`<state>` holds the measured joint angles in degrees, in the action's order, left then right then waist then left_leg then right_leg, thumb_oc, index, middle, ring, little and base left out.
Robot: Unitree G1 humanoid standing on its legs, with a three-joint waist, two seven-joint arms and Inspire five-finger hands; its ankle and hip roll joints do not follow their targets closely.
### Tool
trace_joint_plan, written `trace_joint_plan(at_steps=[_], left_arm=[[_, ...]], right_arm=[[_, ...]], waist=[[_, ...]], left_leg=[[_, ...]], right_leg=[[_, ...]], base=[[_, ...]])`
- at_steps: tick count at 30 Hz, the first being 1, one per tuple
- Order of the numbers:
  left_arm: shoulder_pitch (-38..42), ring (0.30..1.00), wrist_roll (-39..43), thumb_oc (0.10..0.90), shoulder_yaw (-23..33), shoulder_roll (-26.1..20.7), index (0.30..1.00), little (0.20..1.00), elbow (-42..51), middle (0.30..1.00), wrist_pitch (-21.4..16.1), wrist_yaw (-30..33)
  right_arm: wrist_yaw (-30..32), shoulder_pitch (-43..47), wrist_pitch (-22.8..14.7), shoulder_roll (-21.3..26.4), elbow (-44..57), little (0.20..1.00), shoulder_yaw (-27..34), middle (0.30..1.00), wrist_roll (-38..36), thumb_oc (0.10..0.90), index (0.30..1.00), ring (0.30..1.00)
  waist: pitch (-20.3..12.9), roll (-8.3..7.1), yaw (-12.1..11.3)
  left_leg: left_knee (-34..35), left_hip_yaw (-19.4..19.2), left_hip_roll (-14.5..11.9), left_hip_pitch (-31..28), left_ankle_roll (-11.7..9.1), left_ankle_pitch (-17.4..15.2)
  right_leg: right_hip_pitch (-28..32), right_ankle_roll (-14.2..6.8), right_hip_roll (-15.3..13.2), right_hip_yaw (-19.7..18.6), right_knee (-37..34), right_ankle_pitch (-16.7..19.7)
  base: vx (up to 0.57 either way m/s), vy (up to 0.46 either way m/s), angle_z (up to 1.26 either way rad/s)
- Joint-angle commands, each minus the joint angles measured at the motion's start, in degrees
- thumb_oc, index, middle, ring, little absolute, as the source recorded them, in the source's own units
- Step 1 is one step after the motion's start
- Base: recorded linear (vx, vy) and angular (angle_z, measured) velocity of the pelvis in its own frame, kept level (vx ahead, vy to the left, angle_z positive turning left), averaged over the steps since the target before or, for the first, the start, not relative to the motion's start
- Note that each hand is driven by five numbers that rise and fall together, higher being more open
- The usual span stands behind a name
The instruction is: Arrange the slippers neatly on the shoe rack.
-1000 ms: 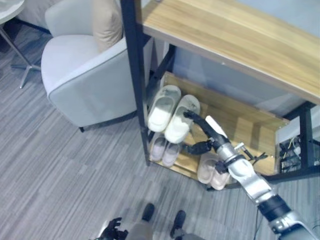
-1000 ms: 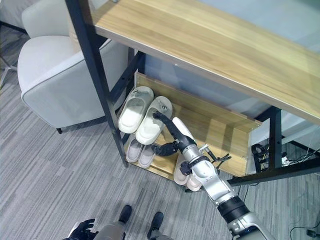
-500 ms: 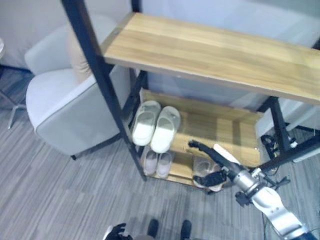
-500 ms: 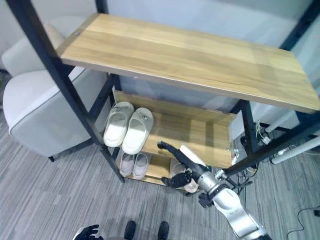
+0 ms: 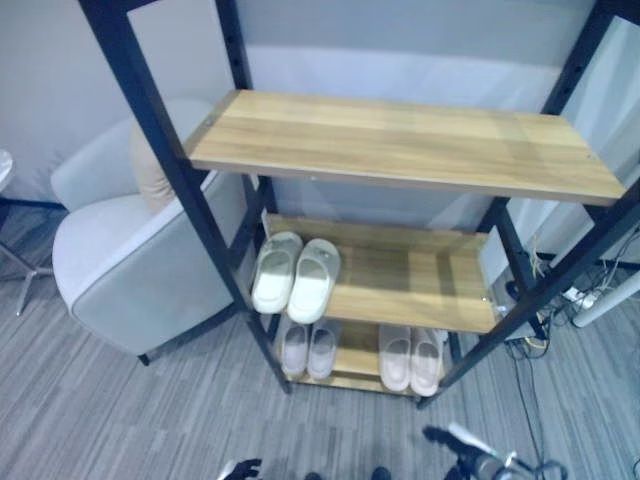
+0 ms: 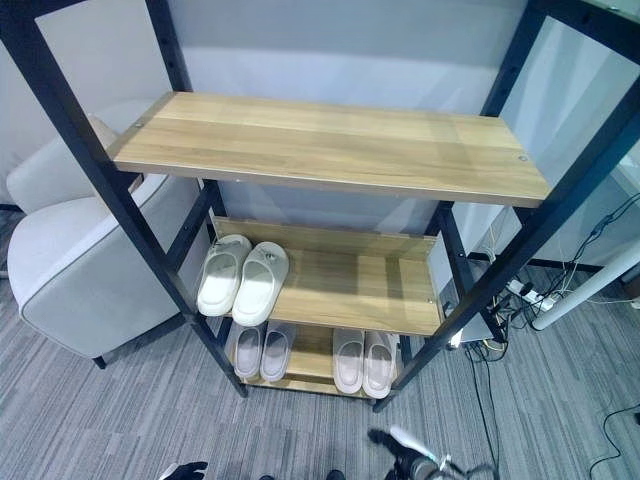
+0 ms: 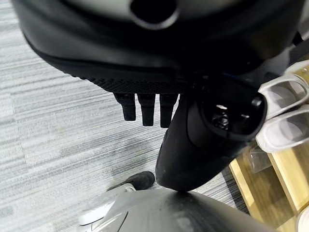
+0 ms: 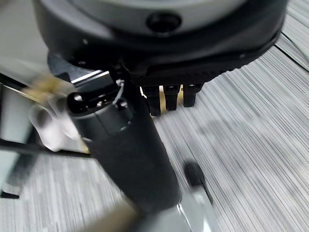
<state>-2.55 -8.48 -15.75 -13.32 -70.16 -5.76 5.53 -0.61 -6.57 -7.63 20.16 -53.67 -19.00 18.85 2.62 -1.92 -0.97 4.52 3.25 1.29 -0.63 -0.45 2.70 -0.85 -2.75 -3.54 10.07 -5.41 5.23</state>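
Left to right: grey armchair (image 5: 140, 270) on the carpet floor (image 5: 90, 400), just beside the shoe rack (image 5: 400, 150); left hand (image 5: 240, 468) low at the bottom edge, nothing in it, in its wrist view the fingers (image 7: 145, 106) hang short and relaxed over carpet, not clenched; white slipper pair (image 5: 295, 275) sits side by side at the left end of the middle shelf (image 5: 420, 285), touching each other, toes pointing to the back; below it a smaller pale pair (image 5: 308, 348) on the bottom shelf, then a second pale pair (image 5: 410, 358) further right on that same shelf, well apart from the first; top shelf carries nothing; right hand (image 5: 455, 448) low by the bottom edge, well clear of the rack, holding nothing, fingers (image 8: 166, 96) look loose rather than curled; all three pairs look aligned, so I'd call the task near done; handling guess: foam-type slides, light, soft and squashy, a bit slick on the wood; best taken across the strap or by pinching the heel edge; a shove on the toe would likely skew the pair
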Motion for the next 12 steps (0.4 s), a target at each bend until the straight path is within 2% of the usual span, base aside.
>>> trace_joint_plan(at_steps=[1,2,4,12], left_arm=[[3.52,0.9,-0.35,0.8,-2.07,4.59,0.9,0.9,-2.91,0.9,-1.22,-0.67],[3.63,0.9,0.23,0.8,-2.31,4.47,0.9,0.9,-3.08,0.9,-1.05,-0.46],[3.57,0.9,0.37,0.8,-2.51,4.41,0.9,0.9,-3.17,0.9,-1.04,-0.29],[3.61,0.9,-0.73,0.8,-3.37,3.83,0.9,0.9,-3.59,0.9,-1.02,-0.23]], right_arm=[[2.71,2.8,-0.76,-1.18,-3.12,0.9,0.0,0.9,-8.86,0.8,0.9,0.9],[3.52,3.3,0.1,-2.95,-8.7,0.9,1.84,0.9,-12.24,0.8,0.9,0.9],[3.94,3.51,0.45,-3.76,-11.46,0.9,2.61,0.9,-13.72,0.8,0.9,0.9],[5.13,4.1,0.93,-3.62,-15.35,0.9,4.06,0.9,-15.02,0.8,0.9,0.9]], waist=[[-1.04,0.56,-0.23],[-1.18,0.88,-0.2],[-1.21,1.0,-0.14],[-1.23,0.81,-0.03]], left_leg=[[0.48,-1.83,-2.9,0.54,-4.11,-0.93],[0.48,-1.73,-2.9,0.17,-4.11,-1.05],[0.48,-1.67,-2.95,-0.2,-4.13,-1.15],[0.48,-1.55,-3.01,-1.0,-3.98,-1.59]], right_leg=[[2.87,-4.2,-1.92,2.05,0.89,-4.28],[3.25,-4.15,-1.83,2.13,0.85,-4.41],[3.61,-4.07,-1.8,2.14,0.82,-4.51],[4.36,-3.95,-1.63,2.0,0.83,-4.67]], base=[[0.0,0.0,0.0],[0.0,0.0,0.0],[0.0,0.0,0.0],[0.0,-0.011,0.0]])
